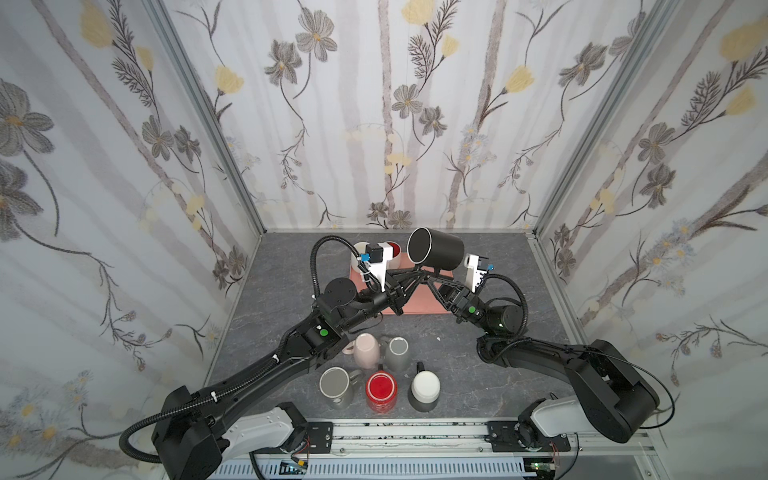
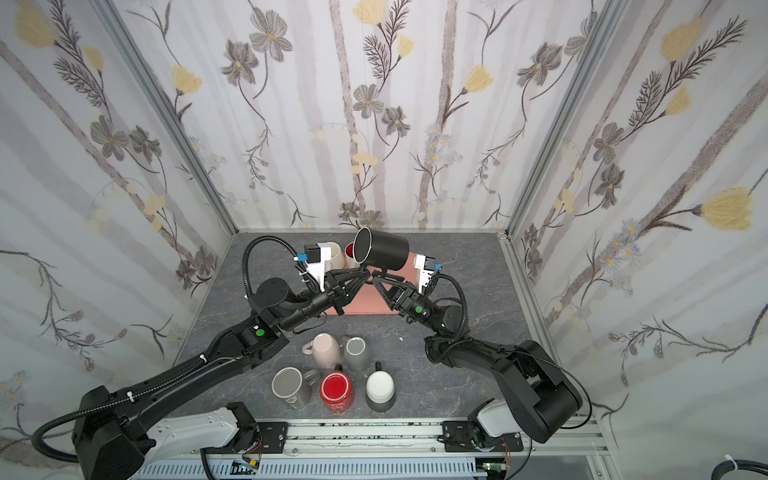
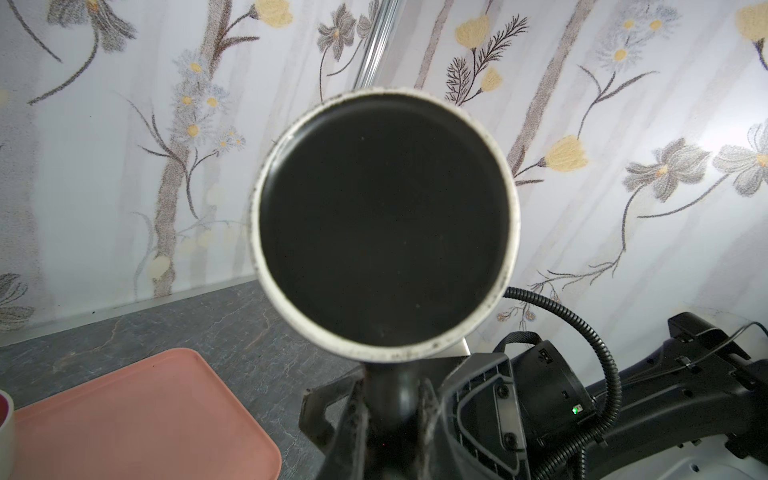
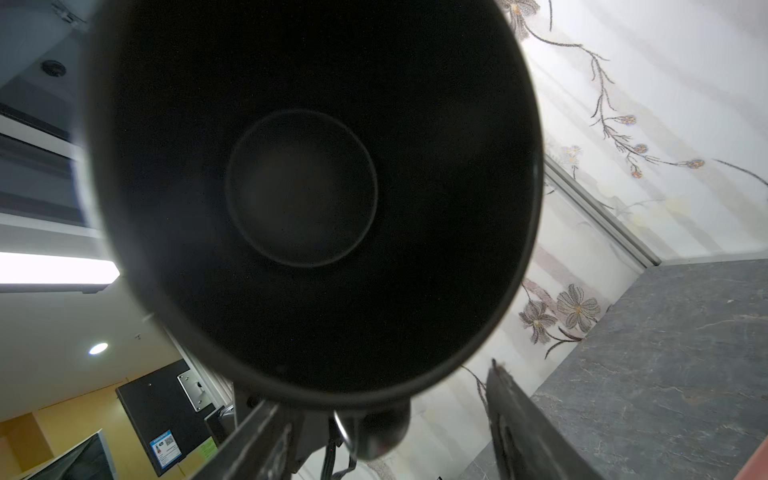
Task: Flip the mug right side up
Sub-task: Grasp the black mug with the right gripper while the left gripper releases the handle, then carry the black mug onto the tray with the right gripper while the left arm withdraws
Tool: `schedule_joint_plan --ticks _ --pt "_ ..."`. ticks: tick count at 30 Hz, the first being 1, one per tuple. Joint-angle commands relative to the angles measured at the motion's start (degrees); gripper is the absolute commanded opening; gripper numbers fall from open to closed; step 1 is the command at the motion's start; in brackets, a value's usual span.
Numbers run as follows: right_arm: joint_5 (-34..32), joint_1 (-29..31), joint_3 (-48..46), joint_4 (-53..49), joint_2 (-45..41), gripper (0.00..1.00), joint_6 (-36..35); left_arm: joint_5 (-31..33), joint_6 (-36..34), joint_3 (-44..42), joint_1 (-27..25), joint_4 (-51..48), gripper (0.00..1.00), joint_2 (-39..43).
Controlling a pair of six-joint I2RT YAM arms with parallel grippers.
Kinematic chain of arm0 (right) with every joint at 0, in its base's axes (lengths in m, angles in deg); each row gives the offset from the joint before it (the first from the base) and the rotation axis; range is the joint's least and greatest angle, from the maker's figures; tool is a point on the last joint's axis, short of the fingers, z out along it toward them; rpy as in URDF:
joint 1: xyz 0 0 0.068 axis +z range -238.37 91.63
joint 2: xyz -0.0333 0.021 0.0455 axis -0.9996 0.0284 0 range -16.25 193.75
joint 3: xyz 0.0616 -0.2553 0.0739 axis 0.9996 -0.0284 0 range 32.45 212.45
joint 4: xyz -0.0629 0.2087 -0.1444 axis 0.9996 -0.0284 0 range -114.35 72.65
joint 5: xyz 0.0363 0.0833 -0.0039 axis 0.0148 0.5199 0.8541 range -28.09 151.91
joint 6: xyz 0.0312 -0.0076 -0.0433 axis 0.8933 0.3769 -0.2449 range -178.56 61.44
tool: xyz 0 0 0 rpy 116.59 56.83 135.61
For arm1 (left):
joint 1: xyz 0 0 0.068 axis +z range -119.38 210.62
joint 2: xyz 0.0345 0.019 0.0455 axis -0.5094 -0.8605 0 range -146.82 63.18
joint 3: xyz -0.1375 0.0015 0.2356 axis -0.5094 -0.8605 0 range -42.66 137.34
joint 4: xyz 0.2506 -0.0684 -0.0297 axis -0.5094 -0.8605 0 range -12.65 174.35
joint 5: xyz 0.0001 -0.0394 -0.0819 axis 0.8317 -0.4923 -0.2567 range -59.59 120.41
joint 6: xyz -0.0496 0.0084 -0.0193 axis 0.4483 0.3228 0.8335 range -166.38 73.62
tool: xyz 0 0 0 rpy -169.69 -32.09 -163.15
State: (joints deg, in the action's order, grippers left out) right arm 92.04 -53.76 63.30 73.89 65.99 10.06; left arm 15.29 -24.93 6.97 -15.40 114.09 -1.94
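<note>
Holding black mug sideways by its handle, left pincer clamped.
Mouth faces my spread right pincer; pink tray below carries cream mug, red-lined mug.

Matte black mug, aloft on its side, handle down, pale-ringed base leftward, mouth rightward.

Floral-papered walls, grey marbled tabletop.

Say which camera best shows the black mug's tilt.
A top view: the black mug lies sideways in the air. The left wrist view shows only its base, the right wrist view only its inside.
</note>
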Motion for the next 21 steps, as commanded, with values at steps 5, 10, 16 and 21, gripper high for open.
schedule_joint_plan --ticks 5,10,16,21 --pt "0.0 0.5 1.7 14.5 0.7 0.50 1.3 -0.2 0.7 -0.4 0.3 7.6 0.00 0.5" --pt "-0.3 0.8 1.8 14.3 0.0 0.14 1.2 1.1 1.8 -0.9 0.5 6.5 0.00 0.3" --pt "-2.6 0.3 0.1 5.4 -3.8 0.00 -1.1 8.2 2.3 -1.6 0.6 1.4 0.80 1.4" --pt "-6.7 -1.5 -0.3 -20.7 -12.3 0.00 -10.2 15.1 1.2 -3.3 0.6 -3.8 1.00 4.8"
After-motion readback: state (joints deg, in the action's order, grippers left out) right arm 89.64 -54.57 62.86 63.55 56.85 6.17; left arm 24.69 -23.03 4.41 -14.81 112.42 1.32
